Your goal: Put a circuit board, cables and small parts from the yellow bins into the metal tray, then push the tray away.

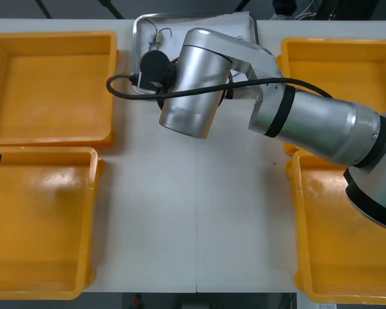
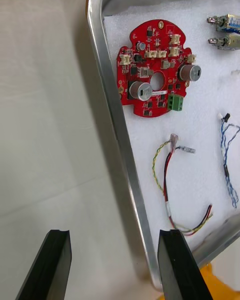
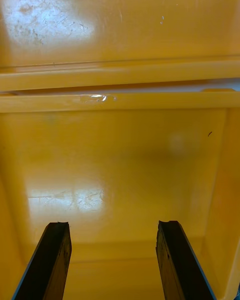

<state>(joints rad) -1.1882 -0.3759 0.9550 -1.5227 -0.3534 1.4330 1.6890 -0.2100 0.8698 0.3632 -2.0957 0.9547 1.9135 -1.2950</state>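
Observation:
The metal tray (image 2: 116, 125), white inside, holds a round red circuit board (image 2: 155, 75), a red and yellow cable (image 2: 166, 185), a twisted blue and white cable (image 2: 227, 167) and small metal parts (image 2: 225, 30). My right gripper (image 2: 112, 265) stands open at the tray's side rim: one finger (image 2: 50, 265) over the bare table, the other (image 2: 177, 265) at the rim's edge. Nothing is between them. In the front view the right arm (image 1: 199, 84) reaches across the tray (image 1: 141, 26). My left gripper (image 3: 112, 262) hangs open and empty over a yellow bin (image 3: 120, 155).
Two yellow bins stand at the left (image 1: 51, 84) (image 1: 38, 225) and two at the right (image 1: 341, 58) (image 1: 347, 251); the parts of them that show look empty. A bin corner (image 2: 222, 280) lies just past the tray's corner. White table (image 1: 193, 212) spreads between the bins.

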